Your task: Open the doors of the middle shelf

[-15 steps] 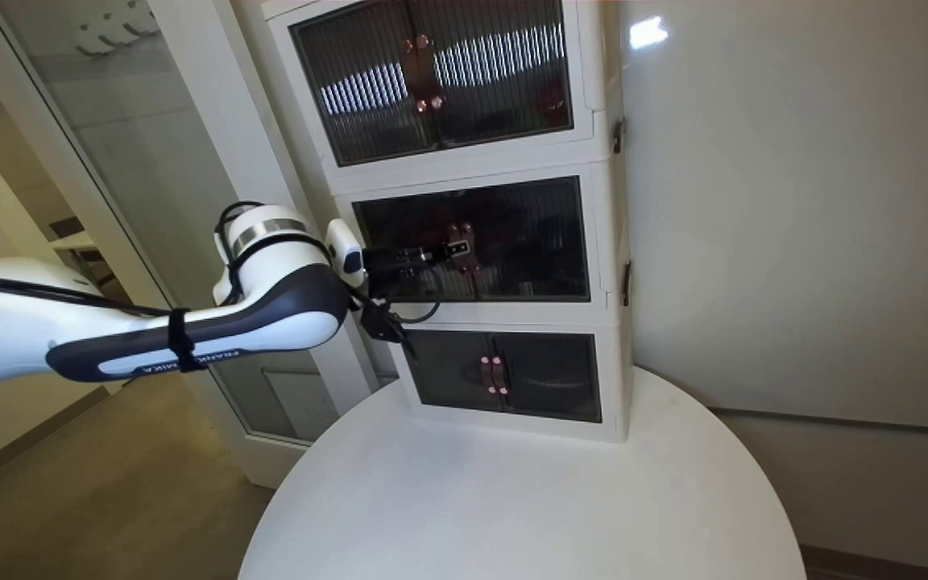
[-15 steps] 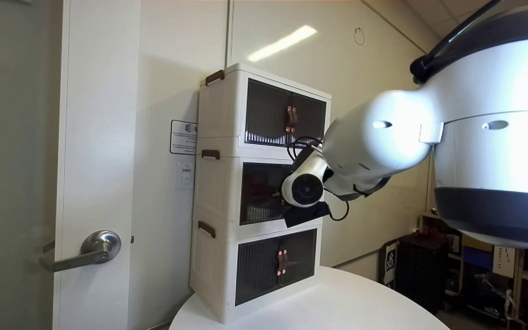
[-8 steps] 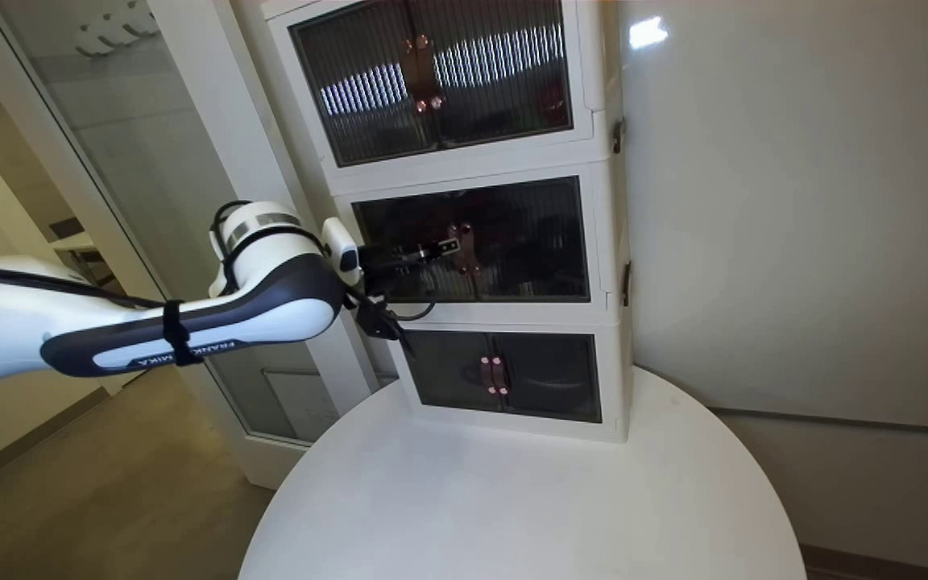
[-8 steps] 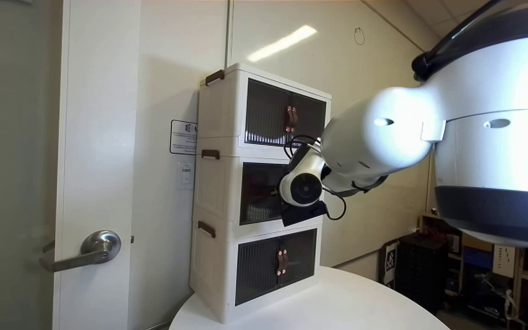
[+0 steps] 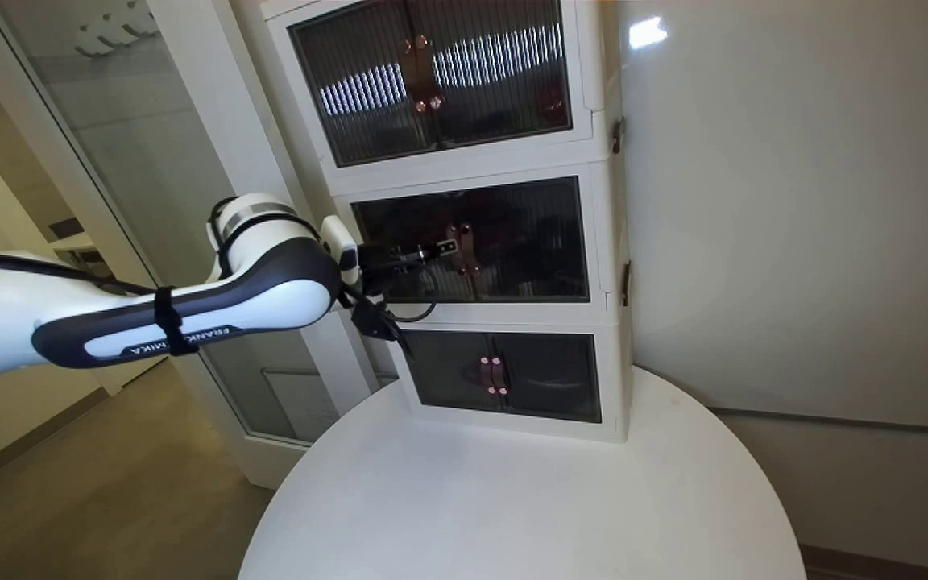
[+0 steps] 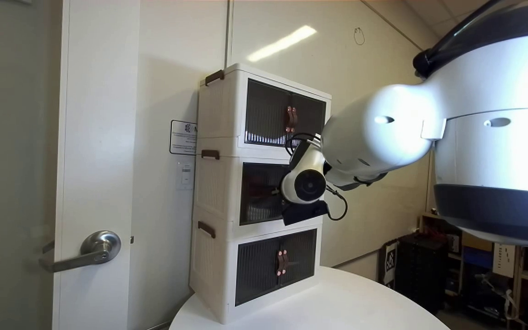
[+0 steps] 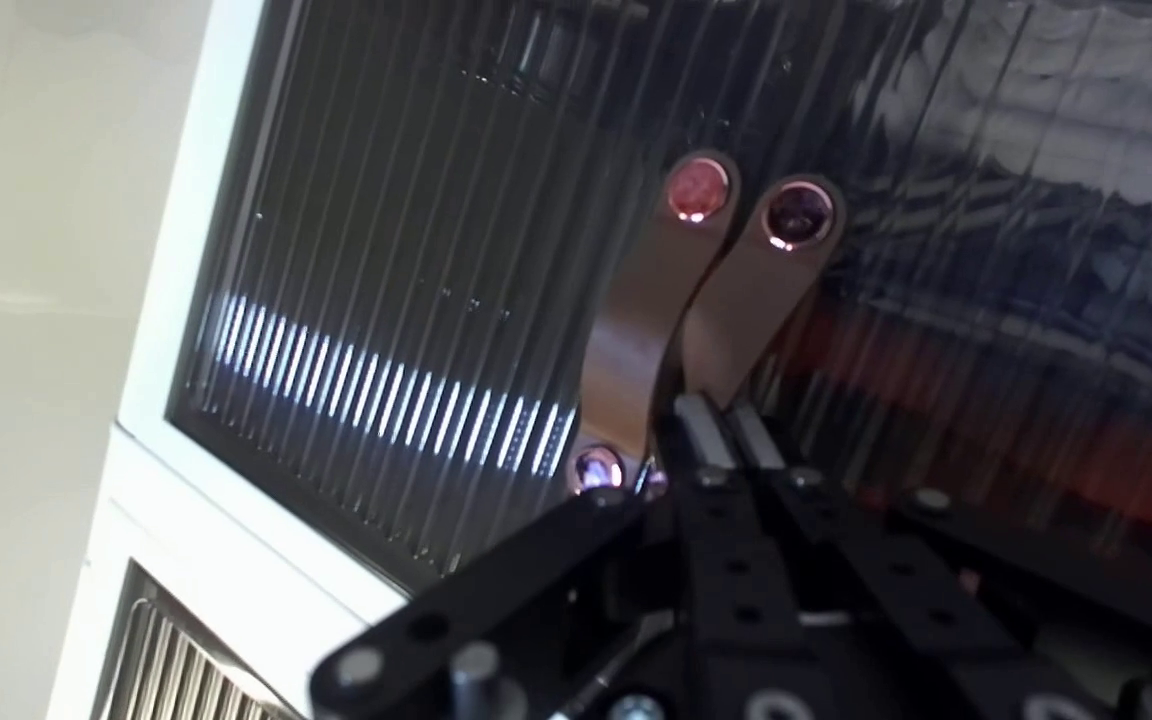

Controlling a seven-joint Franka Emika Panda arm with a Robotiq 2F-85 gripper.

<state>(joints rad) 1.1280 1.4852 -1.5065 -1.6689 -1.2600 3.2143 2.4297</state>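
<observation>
Both doors (image 5: 527, 234) of the middle shelf (image 5: 599, 242) are closed; the hand (image 7: 729, 420) apparently pinches the left strap (image 5: 453, 234); all pulling remains.

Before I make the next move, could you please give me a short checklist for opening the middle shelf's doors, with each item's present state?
1. Gripper at the handles of the middle shelf: ok.
2. Gripper shut: ok.
3. Right strap in the wrist view held firmly: cannot tell; the fingertips hide its lower part.
4. Left strap in the wrist view kept out of the grip: ok; it lies beside the fingertips.
5. Doors open: not ok; both look closed.
6. Room for the doors to swing: cannot tell; in an exterior view the arm covers part of them.
</observation>
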